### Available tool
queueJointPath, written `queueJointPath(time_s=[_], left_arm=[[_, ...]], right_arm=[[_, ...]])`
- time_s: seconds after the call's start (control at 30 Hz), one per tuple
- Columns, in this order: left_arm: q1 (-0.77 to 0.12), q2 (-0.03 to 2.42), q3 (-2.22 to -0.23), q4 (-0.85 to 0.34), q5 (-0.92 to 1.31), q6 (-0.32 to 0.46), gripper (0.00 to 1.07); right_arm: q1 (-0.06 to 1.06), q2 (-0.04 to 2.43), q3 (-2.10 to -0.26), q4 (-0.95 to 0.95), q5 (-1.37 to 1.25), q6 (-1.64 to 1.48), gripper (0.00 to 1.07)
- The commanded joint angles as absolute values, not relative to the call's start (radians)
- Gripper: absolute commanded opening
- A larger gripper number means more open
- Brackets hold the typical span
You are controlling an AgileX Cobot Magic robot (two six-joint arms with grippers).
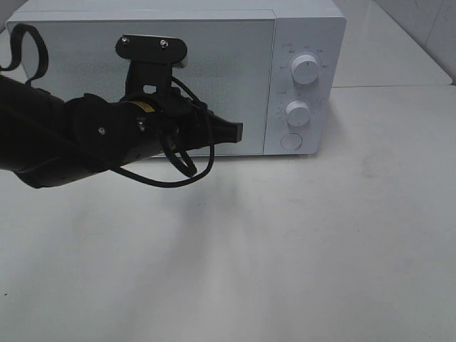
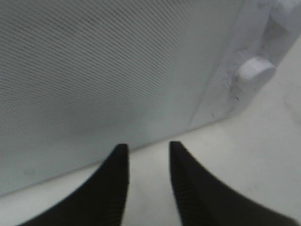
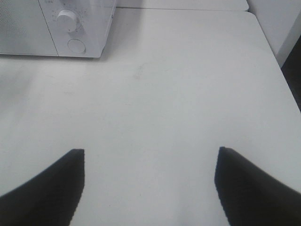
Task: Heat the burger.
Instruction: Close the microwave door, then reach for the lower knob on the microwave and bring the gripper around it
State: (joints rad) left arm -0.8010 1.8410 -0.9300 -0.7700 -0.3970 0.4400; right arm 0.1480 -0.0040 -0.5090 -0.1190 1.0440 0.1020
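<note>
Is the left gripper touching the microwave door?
Cannot tell. In the left wrist view the tips of the left gripper overlap the lower edge of the microwave door; neither gap nor contact shows plainly.

Microwave (image 1: 306, 21) door (image 1: 228, 64) mesh is opaque, inside not visible. Left arm (image 1: 64, 139) covers door's lower left in high view and is cut off at frame edge. Dial (image 1: 306, 69) markings too small to read. Left wrist view blurry: round control (image 2: 256, 70) could be knob or button, can't tell. Right gripper (image 3: 150, 157) fingers cut off at frame edge.

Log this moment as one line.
microwave door: shut | burger: not visible | left pincer: open, empty, facing door | right pincer: open, empty, over table
</note>
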Motion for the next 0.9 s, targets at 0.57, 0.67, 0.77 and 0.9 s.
queueJointPath(time_s=[0.57,0.67,0.77,0.9], left_arm=[[-0.662,1.656,-0.926,-0.633,0.309,0.441,1.0],[-0.6,1.616,-0.926,-0.627,0.412,0.441,1.0],[-0.54,1.579,-0.926,-0.611,0.497,0.441,1.0],[-0.483,1.542,-0.926,-0.577,0.585,0.441,1.0]], right_arm=[[0.14,-0.032,-0.509,-0.118,1.039,0.11,0.74],[0.14,-0.032,-0.509,-0.118,1.039,0.11,0.74],[0.14,-0.032,-0.509,-0.118,1.039,0.11,0.74],[0.14,-0.032,-0.509,-0.118,1.039,0.11,0.74]])
